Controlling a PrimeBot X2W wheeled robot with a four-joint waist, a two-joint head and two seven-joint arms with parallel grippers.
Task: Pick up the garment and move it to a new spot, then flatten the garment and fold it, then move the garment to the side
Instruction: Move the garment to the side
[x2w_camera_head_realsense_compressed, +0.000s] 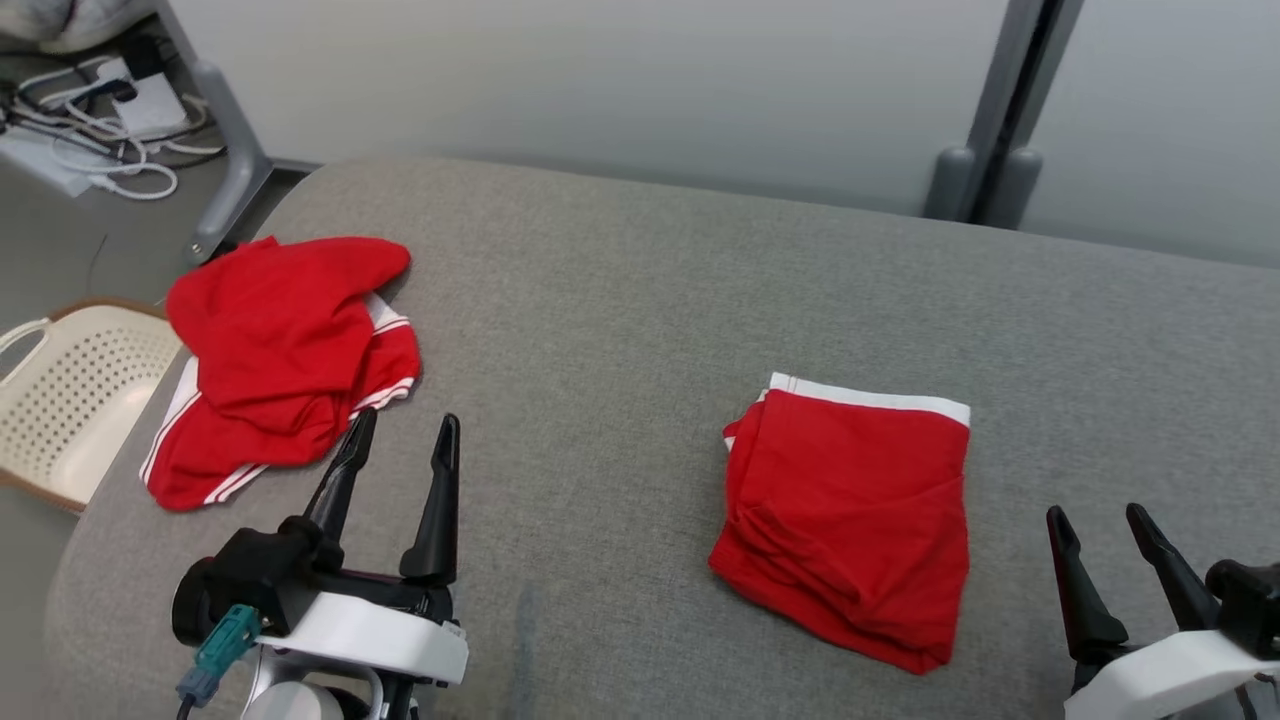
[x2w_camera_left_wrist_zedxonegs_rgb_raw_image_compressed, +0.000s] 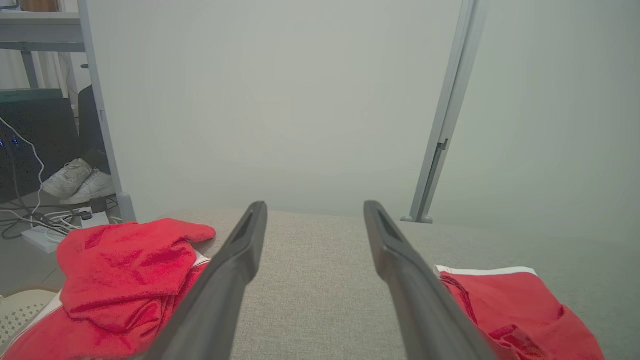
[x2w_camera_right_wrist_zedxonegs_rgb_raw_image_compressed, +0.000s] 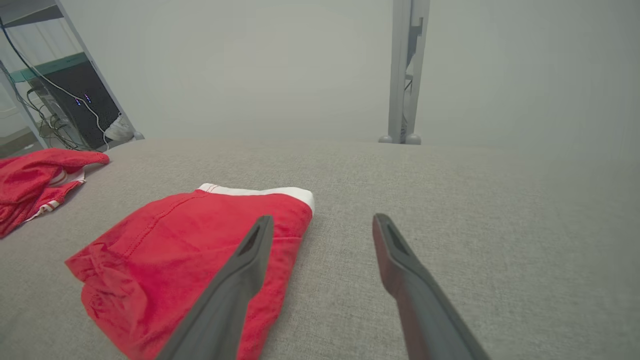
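Folded red shorts (x2w_camera_head_realsense_compressed: 845, 520) lie on the grey bench (x2w_camera_head_realsense_compressed: 620, 300), at 9 o'clock from the right end effector (x2w_camera_head_realsense_compressed: 1098, 515), near but apart; its fingers stand spread and empty; the left end effector (x2w_camera_head_realsense_compressed: 407, 420), likewise spread, sits just beside a crumpled red pile (x2w_camera_head_realsense_compressed: 285, 360), at its 5 o'clock.

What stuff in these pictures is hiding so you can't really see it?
- Head view: the basket is cut off by the left edge.
- Head view: the crumpled red pile hides its own lower layers; one garment or several, cannot tell.
- Left wrist view: a finger covers part of the folded red garment.
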